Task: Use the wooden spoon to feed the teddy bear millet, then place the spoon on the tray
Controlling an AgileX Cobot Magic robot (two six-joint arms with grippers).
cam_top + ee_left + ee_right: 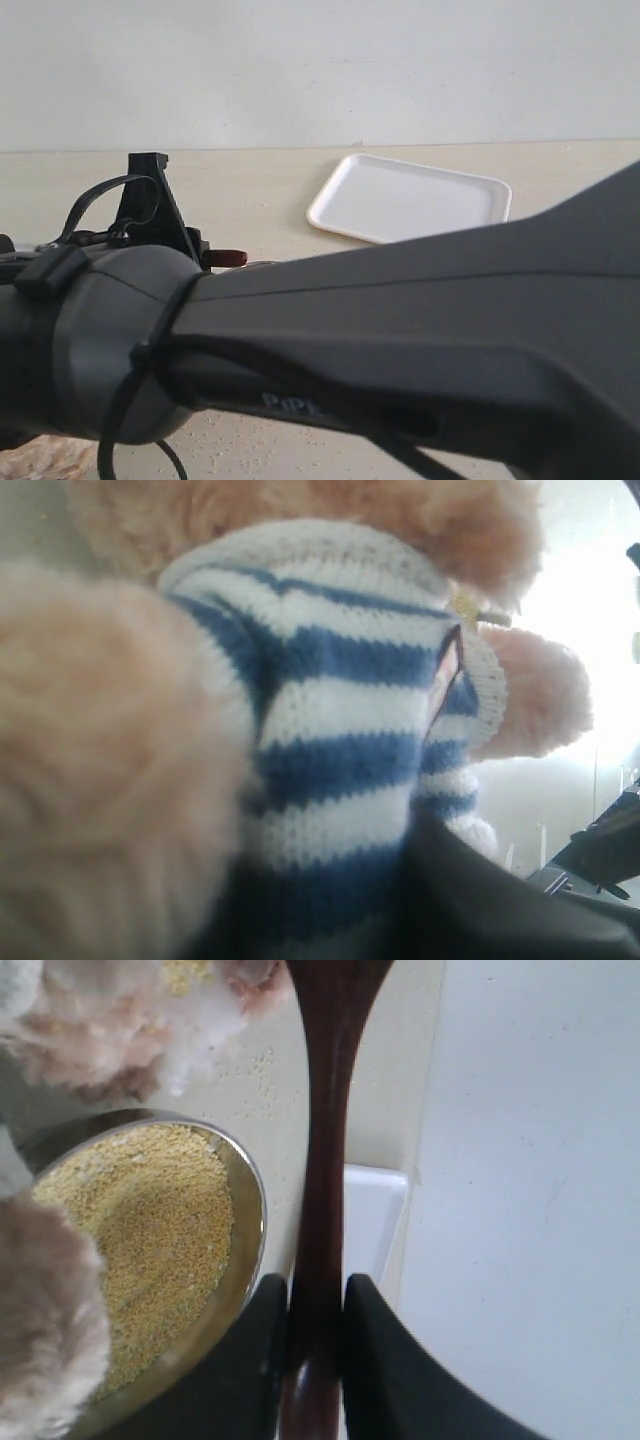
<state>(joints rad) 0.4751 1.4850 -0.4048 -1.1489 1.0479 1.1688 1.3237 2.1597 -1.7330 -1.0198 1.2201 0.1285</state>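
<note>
Clamping the wooden spoon (325,1160), the right gripper (315,1350) hovers by the millet (140,1230); the left gripper (480,910), close to the teddy bear (340,730), cannot be read.

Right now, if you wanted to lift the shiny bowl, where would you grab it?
Probably the thin rim of the bowl, pinched from above, one finger outside and one just inside. Its round, smooth wall gives little else to hold, and millet fills it, so keep it level. Come at the side nearest the spoon: the bear crowds the other sides in view.
</note>
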